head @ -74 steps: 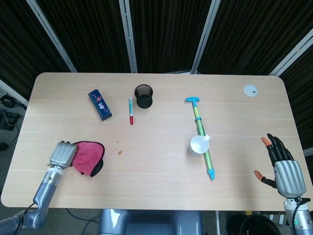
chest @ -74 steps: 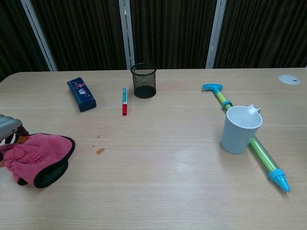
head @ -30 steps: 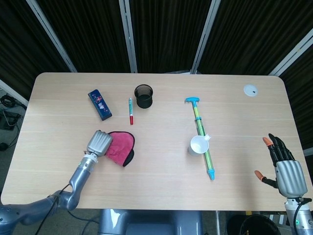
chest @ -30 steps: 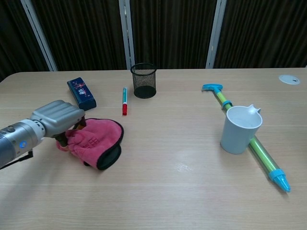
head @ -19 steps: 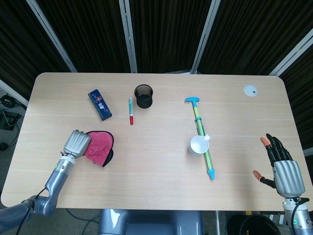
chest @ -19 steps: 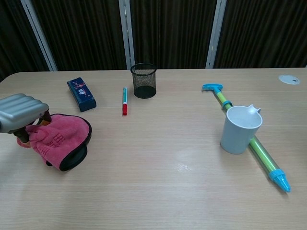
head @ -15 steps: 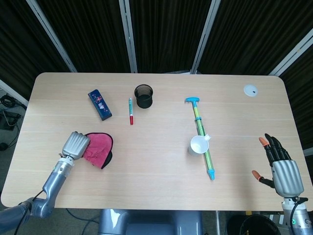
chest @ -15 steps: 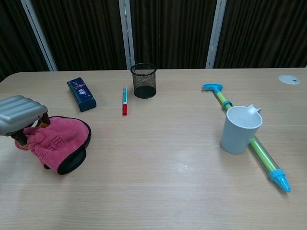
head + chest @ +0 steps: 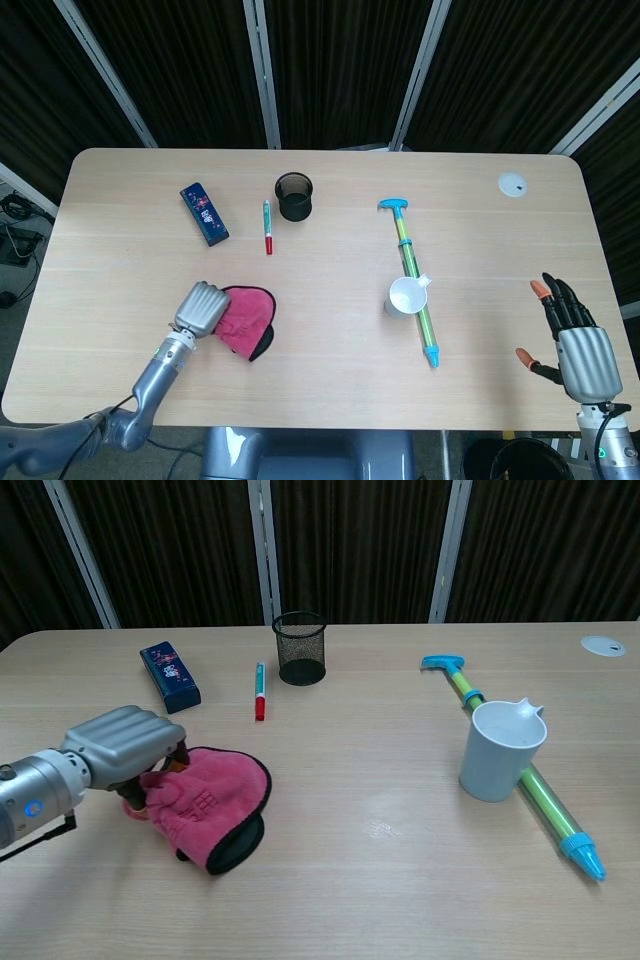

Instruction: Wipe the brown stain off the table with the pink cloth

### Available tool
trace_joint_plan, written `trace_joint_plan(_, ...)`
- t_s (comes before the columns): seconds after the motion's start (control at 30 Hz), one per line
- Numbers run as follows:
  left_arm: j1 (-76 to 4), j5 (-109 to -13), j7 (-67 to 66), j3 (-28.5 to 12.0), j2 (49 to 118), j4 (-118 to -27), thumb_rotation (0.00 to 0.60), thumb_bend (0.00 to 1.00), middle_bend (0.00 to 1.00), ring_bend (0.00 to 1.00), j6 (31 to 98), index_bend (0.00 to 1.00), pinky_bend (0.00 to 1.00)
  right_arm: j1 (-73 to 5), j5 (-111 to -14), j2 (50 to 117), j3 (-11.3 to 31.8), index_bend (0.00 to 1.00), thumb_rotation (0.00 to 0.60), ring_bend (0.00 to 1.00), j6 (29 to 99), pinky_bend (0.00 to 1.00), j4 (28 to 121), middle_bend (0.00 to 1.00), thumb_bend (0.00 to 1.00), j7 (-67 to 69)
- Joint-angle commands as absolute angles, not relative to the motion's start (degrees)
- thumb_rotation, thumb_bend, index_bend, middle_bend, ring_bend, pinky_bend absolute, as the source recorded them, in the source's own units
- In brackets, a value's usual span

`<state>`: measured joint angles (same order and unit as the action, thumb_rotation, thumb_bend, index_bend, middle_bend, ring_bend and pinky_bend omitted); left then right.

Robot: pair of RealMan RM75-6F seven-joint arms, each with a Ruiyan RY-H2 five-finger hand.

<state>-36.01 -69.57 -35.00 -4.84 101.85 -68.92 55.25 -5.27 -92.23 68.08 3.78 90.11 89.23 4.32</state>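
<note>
Pink cloth (image 9: pixel 211 798) lies bunched on the tabletop (image 9: pixel 330 330) under the left robot hand (image 9: pixel 127 744) — its fingers curl down and grip the cloth's left edge. Far right, the other robot hand (image 9: pixel 577 345) holds nothing, fingers spread apart.

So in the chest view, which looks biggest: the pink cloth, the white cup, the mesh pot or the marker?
1. Pink cloth, though it lies nearest the camera.
2. White cup.
3. Mesh pot, farther back, so perhaps nearer the cup's size.
4. Marker, thinnest.
</note>
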Motion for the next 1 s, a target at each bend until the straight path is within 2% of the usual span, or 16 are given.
trace_joint_plan(0.03,-38.0,-68.4,-38.1,-6.4,105.4,-67.8,0.6,0.5,0.64,0.55,55.0,0.88,0.53,-5.3,-92.3,68.0,3.7,0.06,0.6,0.0,90.2,0.22,89.1,0.0,0.1,4.5)
trace_joint_plan(0.23,-39.5,-65.6,-40.8,-8.6,107.6,-65.3,0.6,0.5,0.64,0.55,55.1,0.88,0.53,-5.1,-92.5,67.9,3.6,0.06,0.6,0.0,90.4,0.22,88.8,0.0,0.1,4.9)
trace_joint_plan(0.5,-38.6,-63.1,-41.7,-8.6,104.4,-63.8,0.6,0.5,0.64,0.55,55.1,0.88,0.53,-5.0,-92.6,67.7,3.6,0.06,0.6,0.0,90.8,0.22,88.5,0.0,0.1,4.6)
trace_joint_plan(0.73,-36.5,-62.3,-40.8,-7.3,99.7,-63.6,0.6,0.5,0.64,0.55,55.5,0.88,0.53,-5.0,-93.1,67.9,3.6,0.06,0.6,0.0,91.0,0.22,88.4,0.0,0.1,3.8)
trace_joint_plan(1.0,-32.3,-61.7,-34.7,-7.5,88.6,-65.0,0.6,0.5,0.64,0.55,58.0,0.88,0.53,-5.2,-93.8,68.1,3.7,0.06,0.6,0.0,91.4,0.22,87.7,0.0,0.1,2.2)
